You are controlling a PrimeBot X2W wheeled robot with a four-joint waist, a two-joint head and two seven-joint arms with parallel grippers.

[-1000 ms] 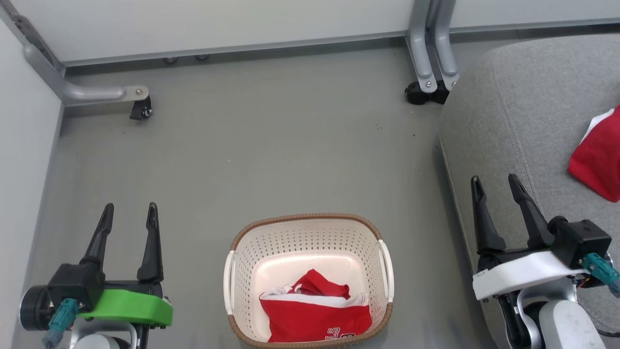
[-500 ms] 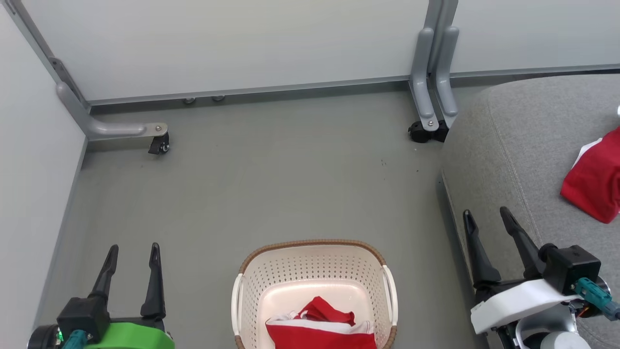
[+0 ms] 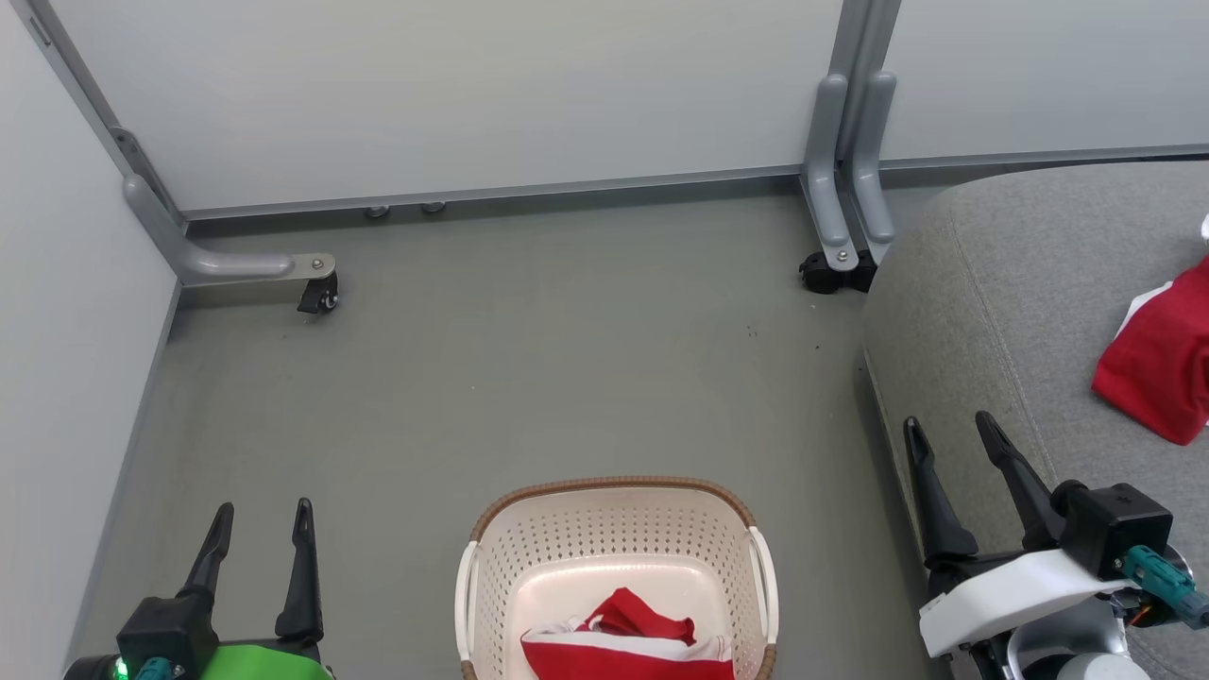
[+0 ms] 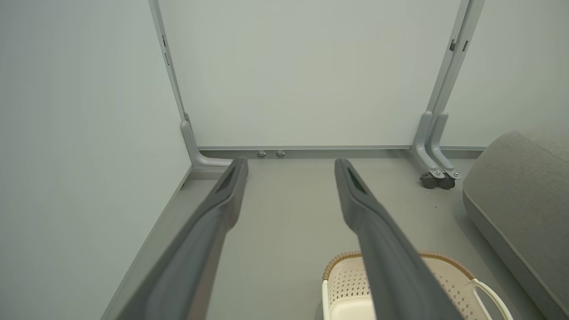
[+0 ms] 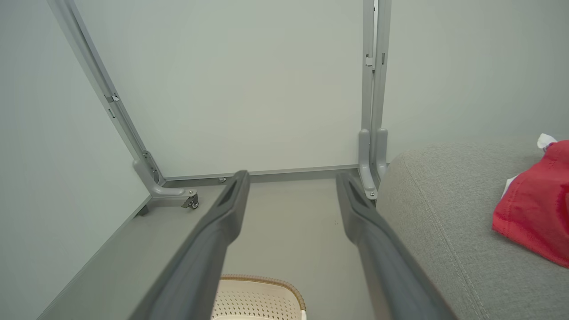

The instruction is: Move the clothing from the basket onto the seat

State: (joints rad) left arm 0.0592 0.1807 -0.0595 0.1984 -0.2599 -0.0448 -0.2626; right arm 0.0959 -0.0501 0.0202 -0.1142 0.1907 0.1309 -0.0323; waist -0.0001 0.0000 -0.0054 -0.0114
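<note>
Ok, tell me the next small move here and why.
Probably swing the left gripper right and down toward the red-and-white garment in the basket. Its fingers are open and empty, and it hangs over the floor beside the basket, clear of the seat where the other red garment already lies, so it looks well placed to reach for this one.
</note>
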